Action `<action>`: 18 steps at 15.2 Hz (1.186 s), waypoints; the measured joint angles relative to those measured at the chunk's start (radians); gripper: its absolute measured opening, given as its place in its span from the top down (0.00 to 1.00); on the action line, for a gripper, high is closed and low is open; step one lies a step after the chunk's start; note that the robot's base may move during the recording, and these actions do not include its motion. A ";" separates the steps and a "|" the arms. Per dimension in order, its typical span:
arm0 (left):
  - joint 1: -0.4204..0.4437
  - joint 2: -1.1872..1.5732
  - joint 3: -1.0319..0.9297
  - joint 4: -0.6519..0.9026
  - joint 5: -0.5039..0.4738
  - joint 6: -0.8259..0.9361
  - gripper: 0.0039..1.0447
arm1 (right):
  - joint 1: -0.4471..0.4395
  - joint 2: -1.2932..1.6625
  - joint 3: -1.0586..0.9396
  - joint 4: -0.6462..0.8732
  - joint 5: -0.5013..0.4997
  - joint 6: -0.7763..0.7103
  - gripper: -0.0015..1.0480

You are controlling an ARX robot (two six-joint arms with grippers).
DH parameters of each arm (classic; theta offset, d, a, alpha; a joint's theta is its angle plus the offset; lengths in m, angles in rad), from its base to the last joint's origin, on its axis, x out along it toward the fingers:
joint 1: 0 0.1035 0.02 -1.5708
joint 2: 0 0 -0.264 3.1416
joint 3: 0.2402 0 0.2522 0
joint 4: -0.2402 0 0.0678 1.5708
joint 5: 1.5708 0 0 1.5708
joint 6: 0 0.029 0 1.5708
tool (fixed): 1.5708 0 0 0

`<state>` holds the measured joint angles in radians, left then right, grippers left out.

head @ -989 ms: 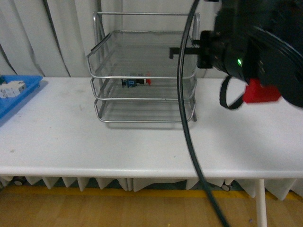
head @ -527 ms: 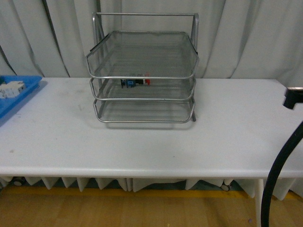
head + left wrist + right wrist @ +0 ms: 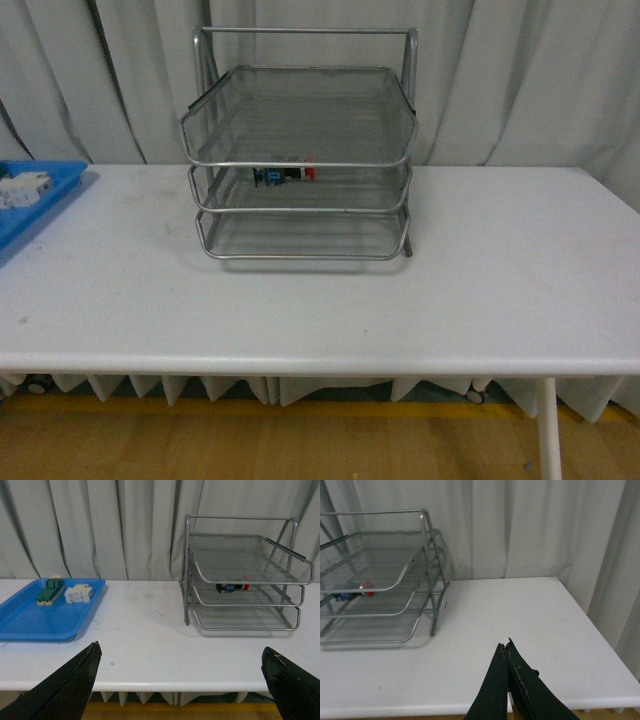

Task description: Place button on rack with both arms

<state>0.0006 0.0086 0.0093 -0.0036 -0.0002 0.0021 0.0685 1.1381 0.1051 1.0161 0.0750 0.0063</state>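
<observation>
Now front: button (image 3: pixel 285 174) lies on the rack's (image 3: pixel 300 160) middle tier, rack mid-tabletop (image 3: pixel 320 300), no arms in sight | left wrist: left gripper (image 3: pixel 180 680) fingers (image 3: pixel 70 682) spread wide, empty, blue tray (image 3: pixel 30 620) well apart from rack | right wrist: right gripper (image 3: pixel 506 680) fingers (image 3: pixel 495 685) pressed together, empty, beside rack

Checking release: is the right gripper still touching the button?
Apart. In the right wrist view the right gripper, fingers shut with nothing between them, hangs over bare table, well clear of the button, which lies in the rack's middle tray.
</observation>
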 joint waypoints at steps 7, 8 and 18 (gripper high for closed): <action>0.000 0.000 0.000 0.000 0.000 0.000 0.06 | -0.069 -0.393 -0.086 -0.301 -0.071 0.000 0.98; 0.000 0.000 0.000 0.000 0.000 0.000 0.06 | -0.069 -0.438 -0.092 -0.341 -0.071 0.000 0.98; 0.000 0.000 0.000 0.000 0.000 0.000 0.06 | -0.069 -0.721 -0.093 -0.600 -0.072 0.000 0.98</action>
<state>0.0006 0.0086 0.0093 -0.0036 -0.0002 0.0021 -0.0002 0.4175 0.0116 0.4164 0.0032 0.0059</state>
